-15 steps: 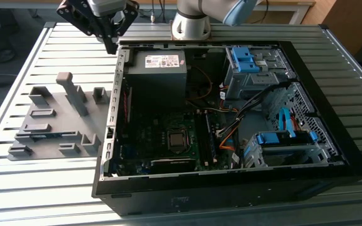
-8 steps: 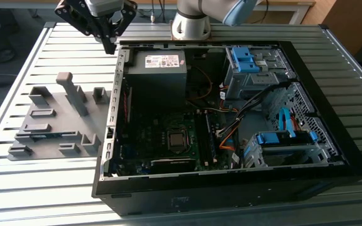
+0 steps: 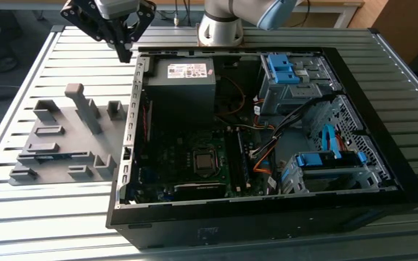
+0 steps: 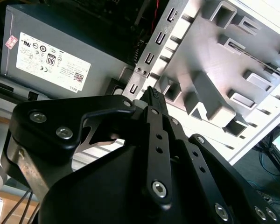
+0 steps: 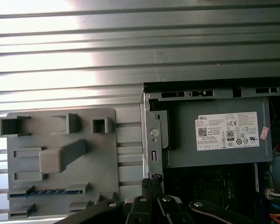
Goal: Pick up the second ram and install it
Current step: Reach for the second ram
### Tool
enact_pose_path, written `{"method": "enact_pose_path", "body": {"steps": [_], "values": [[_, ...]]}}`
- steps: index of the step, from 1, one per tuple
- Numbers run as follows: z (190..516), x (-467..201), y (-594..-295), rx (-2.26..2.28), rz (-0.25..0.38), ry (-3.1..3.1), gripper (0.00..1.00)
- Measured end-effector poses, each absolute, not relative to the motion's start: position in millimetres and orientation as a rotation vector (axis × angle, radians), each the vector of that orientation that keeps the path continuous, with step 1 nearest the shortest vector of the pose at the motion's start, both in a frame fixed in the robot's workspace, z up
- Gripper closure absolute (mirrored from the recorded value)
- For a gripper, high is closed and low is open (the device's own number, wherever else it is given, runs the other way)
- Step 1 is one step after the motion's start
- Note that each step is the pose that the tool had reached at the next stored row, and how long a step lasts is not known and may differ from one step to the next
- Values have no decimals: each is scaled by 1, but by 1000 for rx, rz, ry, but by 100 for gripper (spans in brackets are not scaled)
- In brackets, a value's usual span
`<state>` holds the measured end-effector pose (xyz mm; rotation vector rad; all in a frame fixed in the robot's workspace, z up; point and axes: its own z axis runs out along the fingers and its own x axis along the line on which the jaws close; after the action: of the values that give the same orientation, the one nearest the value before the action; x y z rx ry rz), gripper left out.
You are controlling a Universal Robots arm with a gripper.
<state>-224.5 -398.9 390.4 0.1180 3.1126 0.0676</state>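
Hand (image 5: 152,179) near white-labelled power supply (image 5: 210,156)

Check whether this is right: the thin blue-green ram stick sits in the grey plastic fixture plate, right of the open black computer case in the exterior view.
Wrong side. The exterior view shows the thin blue-green ram stick sitting in the grey plastic fixture plate on the exterior view's left of the open black computer case.

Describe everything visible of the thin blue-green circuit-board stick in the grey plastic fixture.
The thin blue-green circuit-board stick stands on its long edge in a slot of the grey plastic fixture, held between grey end blocks. Its upper edge shows, with darker patches along it. It sits outside the open black computer case; nothing but the fixture touches it.
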Motion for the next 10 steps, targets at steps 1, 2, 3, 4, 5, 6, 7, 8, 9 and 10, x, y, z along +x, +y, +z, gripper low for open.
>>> {"method": "enact_pose_path", "body": {"steps": [1,2,3,4,5,6,7,8,9,10], "values": [[390,-225,-399,118,68,3112,89],[390,-225,-399,118,68,3112,89],[390,-226,-399,118,68,3112,89],[390,-226,-399,118,68,3113,89],[390,-226,-399,118,68,3113,89],[390,-227,-399,118,68,3112,89],[390,-227,-399,118,68,3112,89],[390,-227,-399,118,68,3113,89],[390,-228,-399,118,68,3113,89],[390,-228,-399,118,68,3113,89]]}}
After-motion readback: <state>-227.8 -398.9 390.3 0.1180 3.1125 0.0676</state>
